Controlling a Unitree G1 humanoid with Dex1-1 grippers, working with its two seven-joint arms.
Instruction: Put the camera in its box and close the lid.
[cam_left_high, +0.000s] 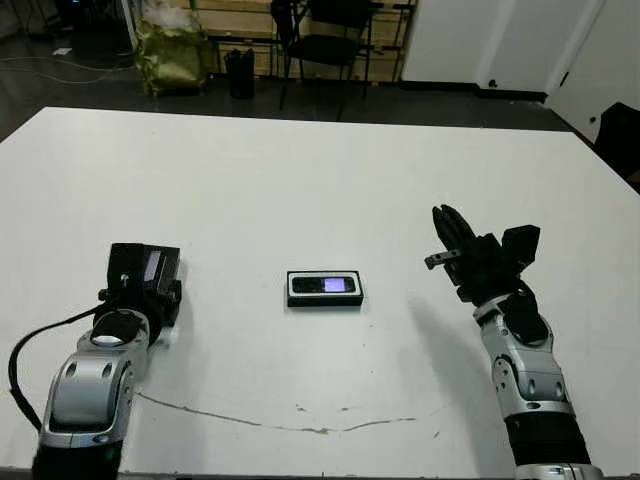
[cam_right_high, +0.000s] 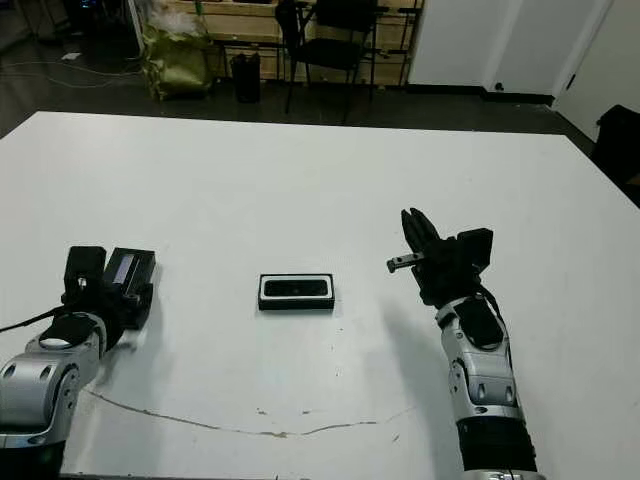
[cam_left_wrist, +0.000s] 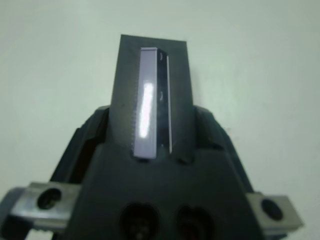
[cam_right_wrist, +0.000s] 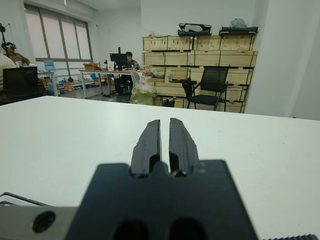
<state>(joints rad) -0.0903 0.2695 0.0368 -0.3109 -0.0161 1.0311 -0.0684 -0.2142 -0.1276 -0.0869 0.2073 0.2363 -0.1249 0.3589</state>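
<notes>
Camera (cam_left_high: 325, 285) lay inside the box (cam_left_high: 325, 301), seated flat with its pale screen facing up, at centre of the left eye frame, slightly below the middle. Long axis ran left to right across the frame, parallel to the near table edge; the box shared that axis. Which end counts as the top of the camera could not be told.

Lid (cam_left_high: 150, 267) was at lower left of the frame, clamped in the left gripper (cam_left_high: 140, 285); its silvery stripe showed clearly in the left wrist view (cam_left_wrist: 148, 100). The lid's long axis ran roughly away from the robot, so crosswise to the box.

Judgement: placing appears done; the step in hand is closing. To do it well, the lid should be turned a quarter turn to match the box's axis, carried level over it, aligned at the edges and lowered straight (a tilted lid may jam or push the box along).

Right gripper (cam_left_high: 447, 232) hovered at right of centre, fingers closed together and empty, well apart from the box. White table (cam_left_high: 300, 170) was otherwise bare near the work.
</notes>
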